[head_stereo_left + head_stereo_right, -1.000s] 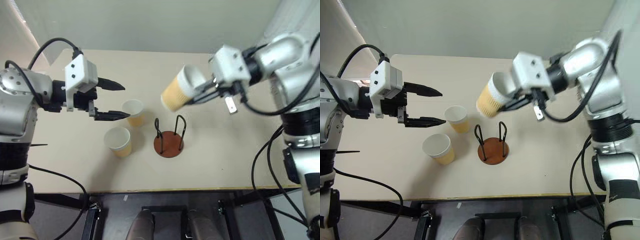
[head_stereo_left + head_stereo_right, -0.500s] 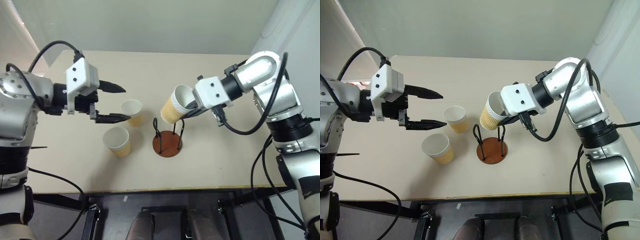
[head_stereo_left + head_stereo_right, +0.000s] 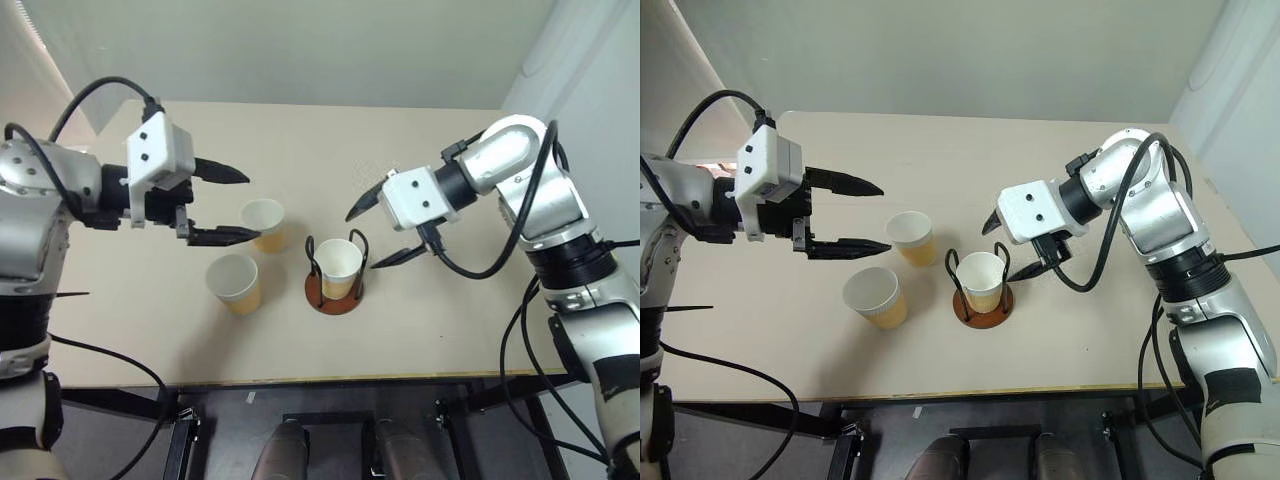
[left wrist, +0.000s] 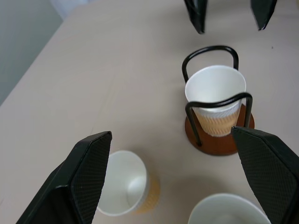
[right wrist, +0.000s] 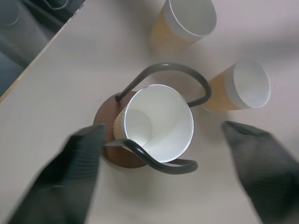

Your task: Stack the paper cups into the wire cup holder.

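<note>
**A bare test room, likely a robotics lab**

A plain beige table [image 3: 300, 340] is set close against unadorned pale walls [image 3: 300, 45] (no furniture or decoration is seen around it). Loose black cables [image 3: 540, 300] are draped beside the table, as is usual at a lab bench.

Three paper cups: one [image 3: 340, 266] seated in the holder, two [image 3: 265, 224] [image 3: 236, 283] standing loose on the table [image 3: 450, 320]. One wire cup holder [image 3: 333, 292]. Two grippers, left [image 3: 233, 204] and right [image 3: 378, 228].

Tan ribbed paper cup [image 3: 981, 281] upright inside black wire cup holder [image 3: 983, 292]; right gripper [image 3: 1011, 245] beside it, fingers spread, empty.
</note>
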Action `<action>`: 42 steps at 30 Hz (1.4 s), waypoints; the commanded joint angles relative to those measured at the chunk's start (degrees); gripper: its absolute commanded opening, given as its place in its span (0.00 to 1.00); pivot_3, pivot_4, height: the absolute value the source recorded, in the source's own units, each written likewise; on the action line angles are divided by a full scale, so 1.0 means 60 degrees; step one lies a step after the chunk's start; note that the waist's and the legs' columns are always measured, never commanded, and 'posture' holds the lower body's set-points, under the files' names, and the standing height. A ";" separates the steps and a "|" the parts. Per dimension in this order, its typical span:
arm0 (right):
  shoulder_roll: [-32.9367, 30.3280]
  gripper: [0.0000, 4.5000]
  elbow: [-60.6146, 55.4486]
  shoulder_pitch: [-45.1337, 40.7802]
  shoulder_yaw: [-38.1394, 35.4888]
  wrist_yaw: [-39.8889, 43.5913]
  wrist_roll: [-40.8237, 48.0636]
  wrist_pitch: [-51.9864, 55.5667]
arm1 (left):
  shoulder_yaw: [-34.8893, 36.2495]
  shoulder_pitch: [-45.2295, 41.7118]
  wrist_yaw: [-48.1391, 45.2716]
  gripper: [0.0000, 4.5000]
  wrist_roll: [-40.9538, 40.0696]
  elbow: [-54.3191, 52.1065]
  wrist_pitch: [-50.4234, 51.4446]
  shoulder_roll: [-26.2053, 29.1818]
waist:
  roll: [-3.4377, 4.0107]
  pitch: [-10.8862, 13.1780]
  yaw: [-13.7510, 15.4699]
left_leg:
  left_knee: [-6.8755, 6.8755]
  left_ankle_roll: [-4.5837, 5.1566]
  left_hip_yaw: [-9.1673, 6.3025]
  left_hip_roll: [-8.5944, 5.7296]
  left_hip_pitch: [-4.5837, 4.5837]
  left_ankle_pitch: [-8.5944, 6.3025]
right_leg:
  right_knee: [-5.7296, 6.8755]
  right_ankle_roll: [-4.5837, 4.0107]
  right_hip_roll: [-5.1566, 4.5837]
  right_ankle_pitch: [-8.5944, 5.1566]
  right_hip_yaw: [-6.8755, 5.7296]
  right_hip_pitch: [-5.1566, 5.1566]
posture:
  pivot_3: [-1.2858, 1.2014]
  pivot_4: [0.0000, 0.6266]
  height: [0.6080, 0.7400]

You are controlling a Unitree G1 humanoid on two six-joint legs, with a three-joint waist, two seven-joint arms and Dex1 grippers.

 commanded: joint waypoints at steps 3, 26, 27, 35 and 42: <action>0.0533 0.99 -0.0609 -0.0003 -0.1709 -0.0866 0.2125 0.2329 | -0.0210 0.0310 -0.2113 1.00 -0.0497 -0.0522 -0.0364 0.1310 | 0.0000 0.0000 -0.0013 | -0.0007 -0.0006 0.0001 0.0001 0.0000 -0.0004 | -0.0001 -0.0013 0.0007 -0.0008 0.0007 -0.0004 | 0.52 0.24 1.00; 0.0204 1.00 -0.4200 0.2347 -0.2076 -0.4218 0.3841 0.5877 | -0.4205 0.0131 -0.2357 0.73 0.1598 0.0147 -0.3378 0.1638 | -0.0003 -0.0003 -0.0002 | -0.0006 -0.0062 -0.0030 0.0041 0.0018 -0.0033 | 0.0011 -0.0076 0.0081 -0.0025 0.0021 -0.0009 | 0.52 0.24 1.00; 0.0172 1.00 -0.4206 0.2345 -0.2107 -0.4268 0.3854 0.5885 | -0.4237 0.0233 -0.2357 0.66 0.1732 0.0100 -0.3476 0.1626 | -0.0003 -0.0003 -0.0003 | -0.0006 -0.0063 -0.0031 0.0041 0.0018 -0.0035 | 0.0008 -0.0074 0.0082 -0.0024 0.0020 -0.0008 | 0.52 0.24 1.00; -0.0108 1.00 -0.4081 0.2273 -0.2131 -0.4417 0.3828 0.5749 | -0.3997 0.0314 -0.2356 0.07 0.2216 -0.0021 -0.3326 0.1037 | -0.0006 -0.0004 0.0019 | 0.0000 -0.0060 -0.0038 0.0042 0.0018 -0.0039 | 0.0006 -0.0070 0.0086 -0.0022 0.0021 -0.0001 | 0.52 0.24 1.00; -0.1131 1.00 -0.4074 0.2699 -0.2800 -0.3418 0.4342 0.5466 | -0.3735 -0.1216 -0.2357 0.01 0.1096 0.0533 -0.3201 0.1295 | -0.0008 -0.0005 0.0097 | 0.0003 -0.0061 -0.0042 0.0043 0.0005 -0.0038 | 0.0006 -0.0066 0.0088 -0.0020 0.0017 -0.0005 | 0.52 0.24 1.00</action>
